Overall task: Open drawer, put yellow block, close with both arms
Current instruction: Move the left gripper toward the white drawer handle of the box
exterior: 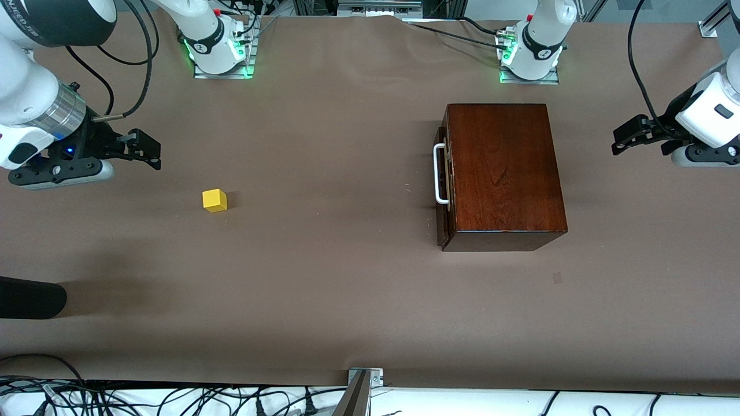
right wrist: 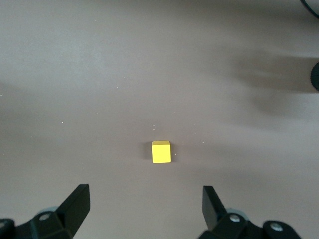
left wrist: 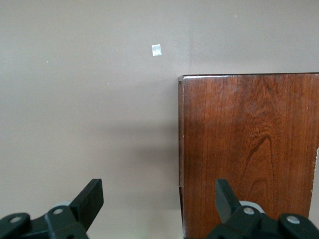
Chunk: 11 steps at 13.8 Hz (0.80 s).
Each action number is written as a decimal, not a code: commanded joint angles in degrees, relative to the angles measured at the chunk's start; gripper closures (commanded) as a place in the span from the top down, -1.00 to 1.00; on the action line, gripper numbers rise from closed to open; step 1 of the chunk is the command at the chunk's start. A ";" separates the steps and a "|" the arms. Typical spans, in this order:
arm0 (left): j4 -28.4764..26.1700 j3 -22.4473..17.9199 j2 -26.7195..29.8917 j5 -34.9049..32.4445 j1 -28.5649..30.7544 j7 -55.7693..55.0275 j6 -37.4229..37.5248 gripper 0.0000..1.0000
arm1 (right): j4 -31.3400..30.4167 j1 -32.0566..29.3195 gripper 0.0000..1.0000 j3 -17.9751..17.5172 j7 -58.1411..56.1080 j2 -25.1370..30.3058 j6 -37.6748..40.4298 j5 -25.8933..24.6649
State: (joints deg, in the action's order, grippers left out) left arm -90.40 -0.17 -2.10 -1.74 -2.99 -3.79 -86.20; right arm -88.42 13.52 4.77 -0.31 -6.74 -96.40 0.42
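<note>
We see the drawer (exterior: 441, 173) shut in its box (exterior: 504, 173), handle (exterior: 439, 174) facing the right arm's end of the table. The block (exterior: 214, 200) sits on the table (exterior: 324, 260) toward the right arm's end, well apart from the box, w/ nothing touching it. Right gripper (exterior: 149, 151) hangs over bare table near the block, fingers (right wrist: 77, 204) spread, empty. Left gripper (exterior: 623, 138) hangs past the box at the left arm's end, fingers (left wrist: 89, 199) spread, empty.

A robotics lab: two white Franka arms (exterior: 34, 86) bolted on lit base plates (exterior: 222, 70) to a brown-covered table (exterior: 324, 289), cables (exterior: 173, 398) tangled along its edge, aluminium framing (exterior: 376, 8) above.
</note>
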 commanded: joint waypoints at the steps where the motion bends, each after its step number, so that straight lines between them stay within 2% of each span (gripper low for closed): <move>1: 2.94 1.31 -0.80 0.95 -0.26 -1.05 2.78 1.00 | 0.70 0.01 1.00 0.07 -0.39 0.23 0.60 0.02; 4: 2.86 2.36 -0.89 1.04 -0.35 1.31 2.79 1.00 | 0.70 0.01 1.00 0.07 -0.39 0.23 0.51 0.02; 5: 2.69 4.20 -0.98 1.04 -0.35 1.24 2.79 1.00 | 0.70 0.01 1.00 0.07 -0.30 0.23 0.51 0.02; 8: 2.86 11.93 -3.08 0.42 -0.35 -4.79 1.82 1.00 | 0.70 0.01 1.00 0.07 -0.39 0.23 0.51 0.02; 11: 2.77 19.92 -6.41 0.25 -0.43 -15.16 -3.17 1.00 | 0.70 0.01 1.00 0.07 -0.30 0.23 0.51 0.02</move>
State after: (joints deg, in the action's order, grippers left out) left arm -89.63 15.56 -5.21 -1.73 -3.64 -13.48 -87.43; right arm -88.41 13.52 4.77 -0.31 -6.74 -96.40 0.42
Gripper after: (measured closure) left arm 0.000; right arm 0.000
